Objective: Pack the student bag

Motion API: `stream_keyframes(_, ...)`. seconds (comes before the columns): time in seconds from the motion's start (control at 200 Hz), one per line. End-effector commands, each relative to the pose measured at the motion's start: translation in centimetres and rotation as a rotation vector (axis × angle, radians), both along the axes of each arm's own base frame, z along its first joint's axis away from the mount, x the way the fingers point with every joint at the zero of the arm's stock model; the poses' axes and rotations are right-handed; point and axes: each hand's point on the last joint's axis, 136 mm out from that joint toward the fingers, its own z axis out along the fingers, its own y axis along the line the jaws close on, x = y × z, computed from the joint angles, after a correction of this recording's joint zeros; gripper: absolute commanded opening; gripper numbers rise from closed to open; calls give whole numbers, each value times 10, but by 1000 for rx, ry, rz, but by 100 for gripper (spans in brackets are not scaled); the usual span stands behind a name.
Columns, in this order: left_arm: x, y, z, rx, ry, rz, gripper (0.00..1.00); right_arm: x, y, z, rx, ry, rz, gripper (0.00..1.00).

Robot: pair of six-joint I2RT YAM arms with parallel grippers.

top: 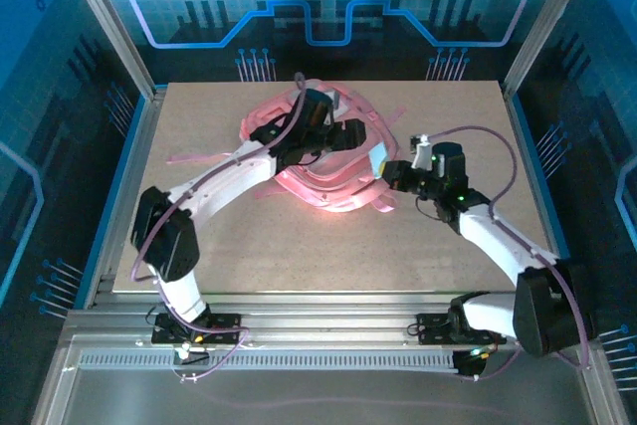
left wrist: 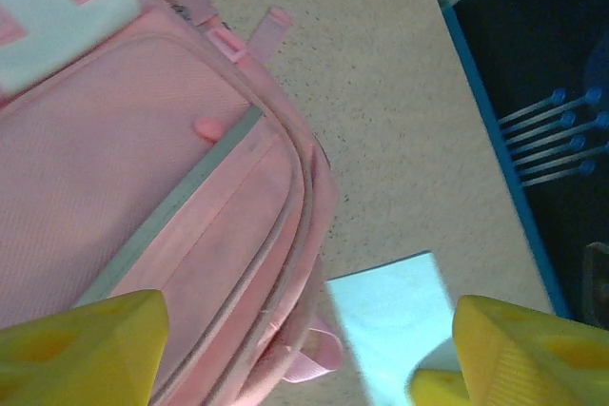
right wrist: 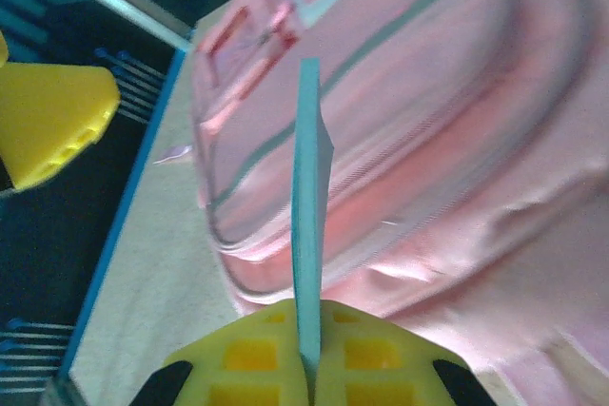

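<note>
Fabric, soft and pink all over: the student bag point(top: 323, 189) lay flat on the table point(top: 299, 256), around the middle and toward the far side, with its straps trailing out to the left. From the left wrist view I could see a padded front pocket, a grey stripe across it and curved zip lines running round the edge. It looked limp and probably light, the sort of thing that would sag and fold rather than keep its shape. A pinch on the smooth panel would likely just bunch the cloth. To my eye a strap, a seam by the zip or the small loop at the corner offered the surer hold, and any pocket mouth would need holding apart.

The left gripper point(left wrist: 304, 354) hung over the bag's front, its yellow fingers spread wide with nothing between them. Just off the bag's right side, the right gripper point(right wrist: 309, 363) was pinched tight on a thin pale-blue sheet point(right wrist: 306, 187), held edge-on toward the bag. Whether the sheet touched the fabric, I could not tell.
</note>
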Motion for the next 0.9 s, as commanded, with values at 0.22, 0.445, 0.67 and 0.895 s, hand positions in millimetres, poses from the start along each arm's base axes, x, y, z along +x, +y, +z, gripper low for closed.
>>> stream_keyframes(0.22,-8,-6,-95,476,93,-257,74,-23,-85,-4,-65,101,-142,7)
stream_keyframes(0.445,8,4,-125,623,96,-250,63,-30,-96,4,-40,89,-151,8)
stream_keyframes(0.67,16,7,-123,657,82,-232,19,-28,-87,7,16,83,-113,8)
stream_keyframes(0.895,18,3,-87,624,18,-236,0,-20,-71,16,94,52,-70,8)
